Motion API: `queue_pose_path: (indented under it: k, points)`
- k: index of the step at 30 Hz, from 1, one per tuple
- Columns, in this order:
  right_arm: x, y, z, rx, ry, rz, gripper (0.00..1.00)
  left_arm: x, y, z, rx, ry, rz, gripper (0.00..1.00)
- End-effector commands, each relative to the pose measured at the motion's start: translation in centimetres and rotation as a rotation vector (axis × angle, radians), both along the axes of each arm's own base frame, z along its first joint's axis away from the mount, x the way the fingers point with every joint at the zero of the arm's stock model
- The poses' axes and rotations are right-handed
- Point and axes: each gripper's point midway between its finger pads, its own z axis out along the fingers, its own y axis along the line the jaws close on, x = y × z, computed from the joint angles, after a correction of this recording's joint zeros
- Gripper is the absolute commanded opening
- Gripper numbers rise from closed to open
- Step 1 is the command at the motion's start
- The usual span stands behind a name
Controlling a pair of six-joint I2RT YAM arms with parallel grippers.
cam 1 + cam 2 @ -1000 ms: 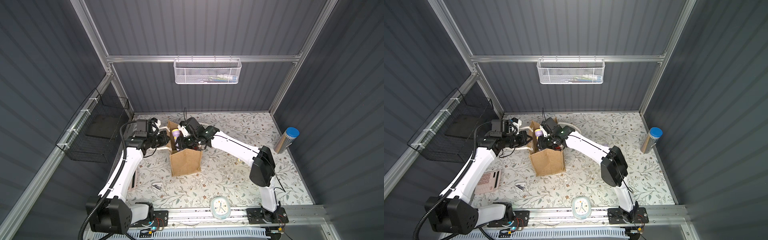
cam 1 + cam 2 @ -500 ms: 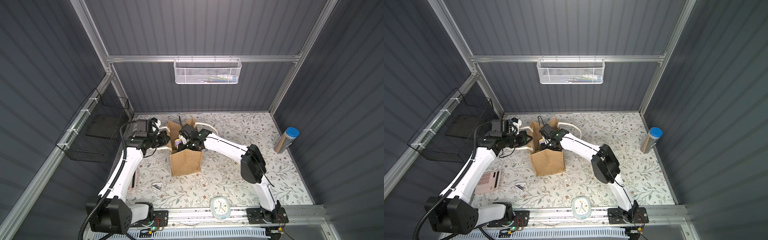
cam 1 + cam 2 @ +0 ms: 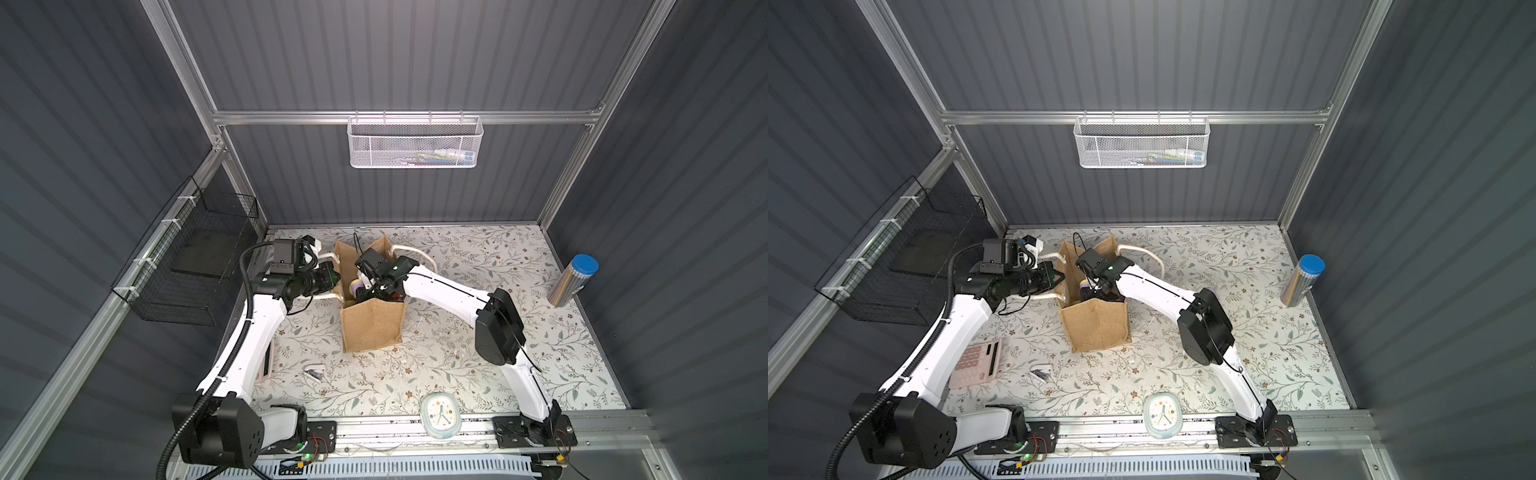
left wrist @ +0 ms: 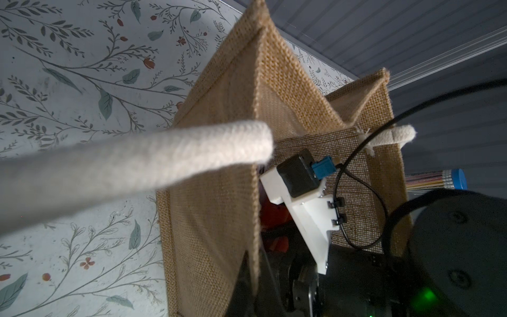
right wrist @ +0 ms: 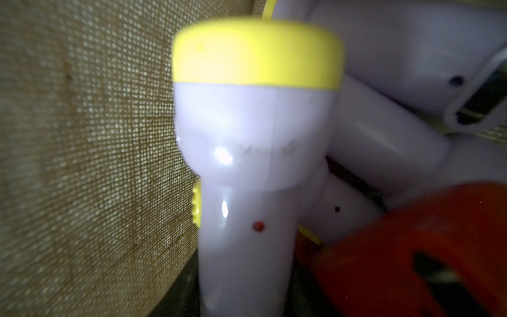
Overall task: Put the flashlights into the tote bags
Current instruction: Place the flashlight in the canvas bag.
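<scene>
The tan burlap tote bag [image 3: 374, 328] [image 3: 1096, 328] [image 4: 208, 219] stands upright on the floral table. My left gripper [image 3: 334, 282] [image 3: 1059, 278] [image 4: 252, 288] is shut on its left rim, by the white rope handle [image 4: 137, 164]. My right gripper [image 3: 365, 293] [image 3: 1090, 293] [image 5: 247, 310] reaches down inside the bag. A lavender flashlight with a yellow head [image 5: 247, 164] [image 3: 355, 286] lies between its jaws; the fingers show on both sides of its handle, but the grip is unclear. More lavender flashlights [image 5: 397, 55] and a red flashlight [image 5: 425, 260] [image 4: 271, 216] lie in the bag.
A silver cylinder with a blue cap [image 3: 573, 280] stands at the right wall. A white mesh basket [image 3: 415, 143] hangs on the back wall and a black wire basket [image 3: 187, 266] on the left. A clock [image 3: 440, 419], a pink calculator [image 3: 978, 363] and a small clip [image 3: 314, 372] lie near the front.
My right arm has swung in and lowered its gripper with the lavender flashlight into the bag. The left arm has stayed on the bag's rim.
</scene>
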Motion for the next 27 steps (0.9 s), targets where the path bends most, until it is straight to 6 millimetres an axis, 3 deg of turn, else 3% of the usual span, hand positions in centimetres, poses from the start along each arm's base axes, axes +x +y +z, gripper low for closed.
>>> queue_pose_path:
  k: [1,8,14,18,22,27]
  points:
    - [0.3,-1.7,2.4,0.012,-0.025,-0.004,0.48,0.6,0.0,1.0,0.010,-0.047,-0.003,0.00]
    - [0.6,-1.7,8.8,0.132,-0.122,0.037,0.56,0.6,0.0,1.3,0.010,-0.053,-0.001,0.00]
    - [1.2,-3.0,13.7,0.231,-0.183,0.024,0.54,0.5,0.1,1.4,0.013,-0.057,-0.001,0.00]
    - [2.8,-6.1,16.7,0.280,-0.252,-0.059,0.53,0.5,0.1,1.8,0.013,-0.066,-0.002,0.00]
    - [4.3,-10.2,18.2,0.301,-0.298,-0.160,0.54,0.5,0.1,1.8,0.015,-0.066,-0.005,0.00]
    - [5.6,-15.4,18.2,0.268,-0.331,-0.273,0.54,0.5,0.1,1.9,0.016,-0.068,-0.005,0.00]
